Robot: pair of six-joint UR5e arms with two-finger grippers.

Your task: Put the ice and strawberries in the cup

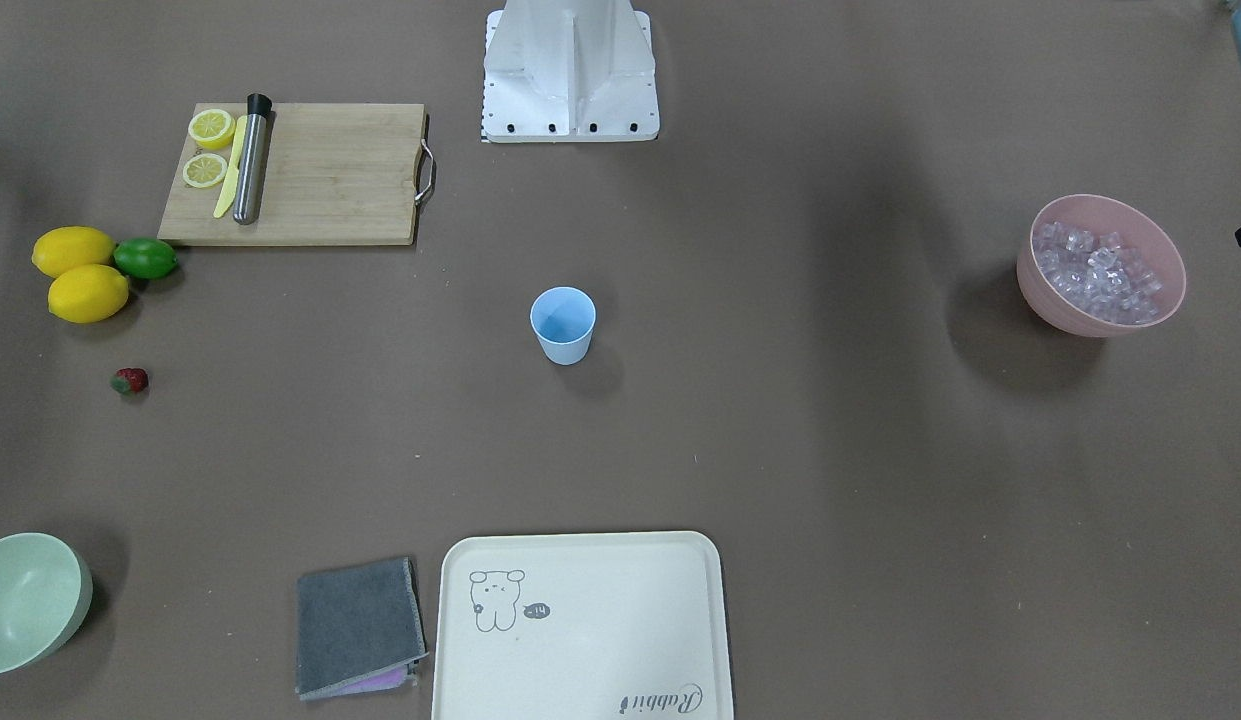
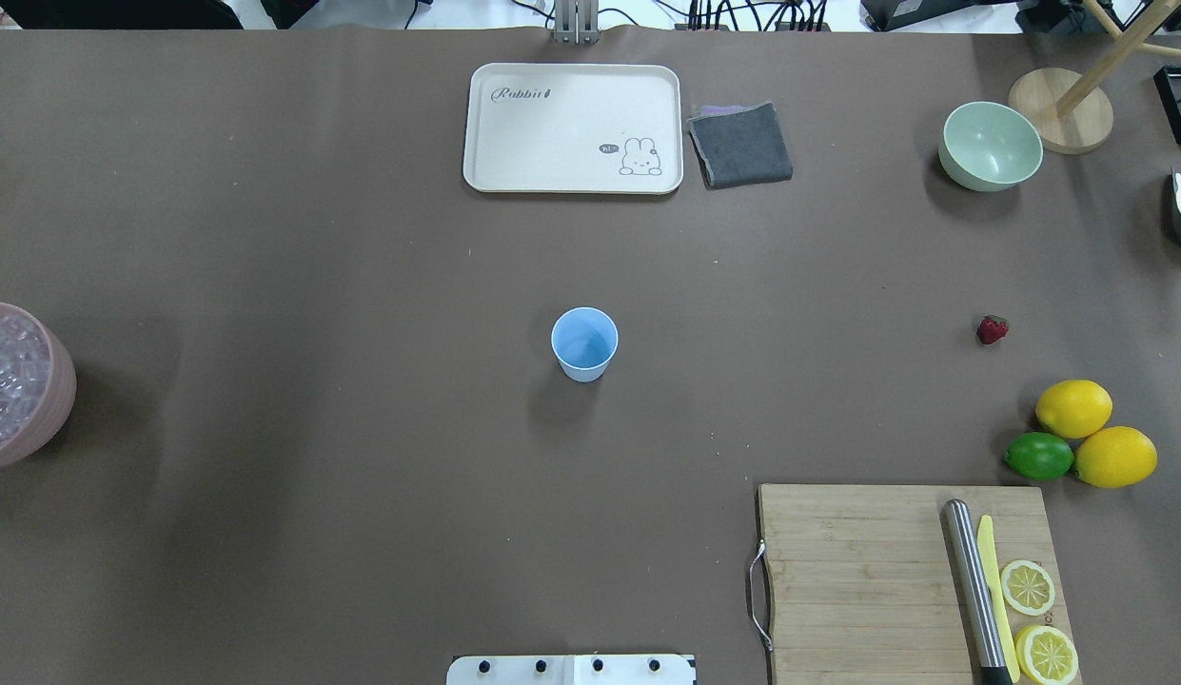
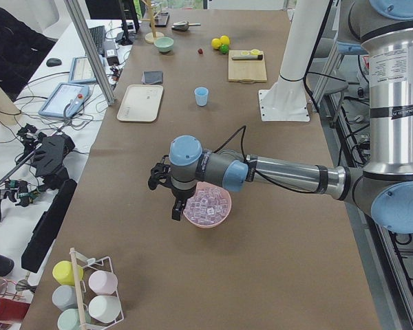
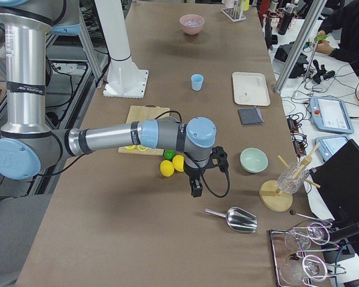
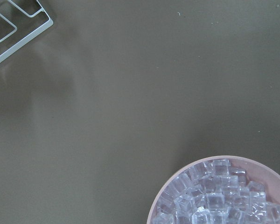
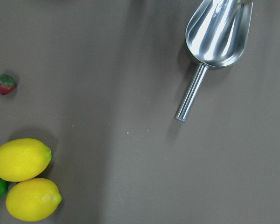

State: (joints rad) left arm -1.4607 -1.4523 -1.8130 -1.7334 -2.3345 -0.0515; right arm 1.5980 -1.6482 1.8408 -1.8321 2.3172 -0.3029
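Two grippers are showing in side views only; their jaws are wide open. The left gripper (image 3: 175,212) is hanging by the pink bowl (image 1: 1065,305) of ice (image 1: 1095,270), the right gripper (image 4: 195,190) near the lemons (image 4: 167,168). The cup (image 1: 563,325) is standing mid-table, the strawberry (image 1: 130,380) lying near the lemons.

Brown table (image 1: 780,450) all round, and dead centre a light blue cup (image 1: 562,322). Clear, glassy ice (image 1: 1095,272) heaped in a pink bowl (image 1: 1048,304). Red strawberry (image 1: 130,380) with a green cap, two bright yellow lemons (image 1: 73,250), one green lime (image 1: 146,258). Cream tray (image 1: 620,620) with a line-drawn rabbit and script lettering, dark grey cloth (image 1: 358,625), pale green bowl (image 1: 30,600), tan wood-grained board (image 1: 330,175).
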